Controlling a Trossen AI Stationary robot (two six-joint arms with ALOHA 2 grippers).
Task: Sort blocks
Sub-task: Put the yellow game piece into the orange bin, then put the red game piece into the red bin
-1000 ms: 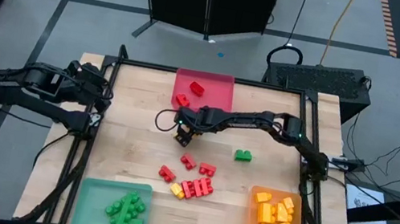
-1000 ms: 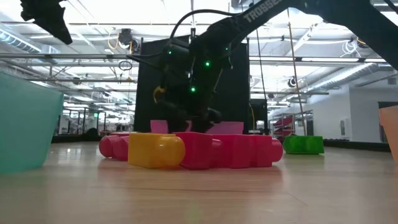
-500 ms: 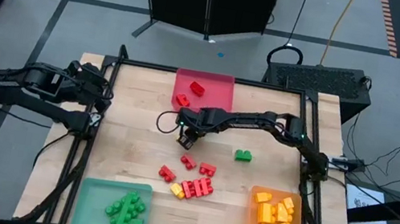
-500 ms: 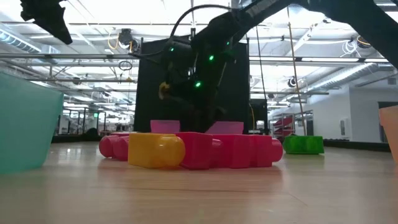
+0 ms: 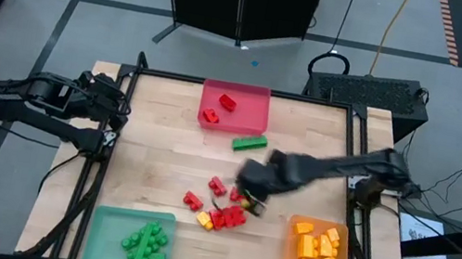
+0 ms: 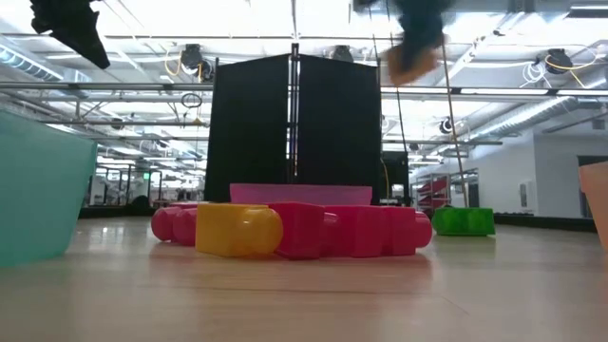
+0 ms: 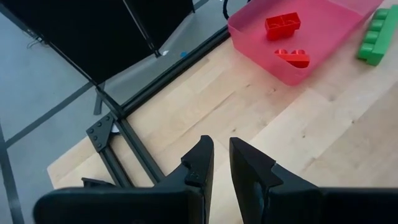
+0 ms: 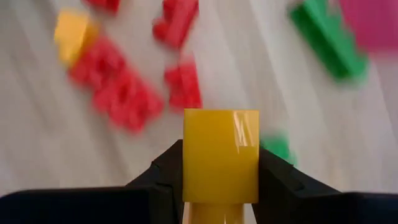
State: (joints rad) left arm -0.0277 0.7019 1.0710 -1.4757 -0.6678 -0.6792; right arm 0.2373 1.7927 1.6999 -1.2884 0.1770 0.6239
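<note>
My right gripper (image 5: pixel 247 200) hangs blurred over the middle of the table, above the loose blocks, shut on a yellow block (image 8: pixel 221 155). In the low view it is high up (image 6: pixel 410 43). Loose red blocks (image 5: pixel 222 213) and one yellow block (image 5: pixel 204 221) lie flat on the wood below it. A long green block (image 5: pixel 249 143) lies near the red tray (image 5: pixel 254 103), which holds two red blocks (image 5: pixel 227 103). My left gripper (image 7: pixel 222 158) waits above the table's left edge, its fingers a narrow gap apart around nothing. My right gripper pinches the yellow block by two opposite side faces (image 8: pixel 186 158), one finger on each. The fingers point steeply down from above. The block is lifted well clear of the table and sits square between the fingers, with a smooth face toward the wrist camera.
A green tray (image 5: pixel 107 222) with green blocks stands at the near left and an orange tray (image 5: pixel 297 227) with yellow-orange blocks at the near right. A black frame (image 5: pixel 220 83) runs around the table. Bare wood lies at the left and the far right.
My right gripper has shut on the yellow block just in front of the red tray, then risen fast and swung toward the table's near right. The block has gone up with it, clear of the wood. The long green block now shows where the arm stood.
</note>
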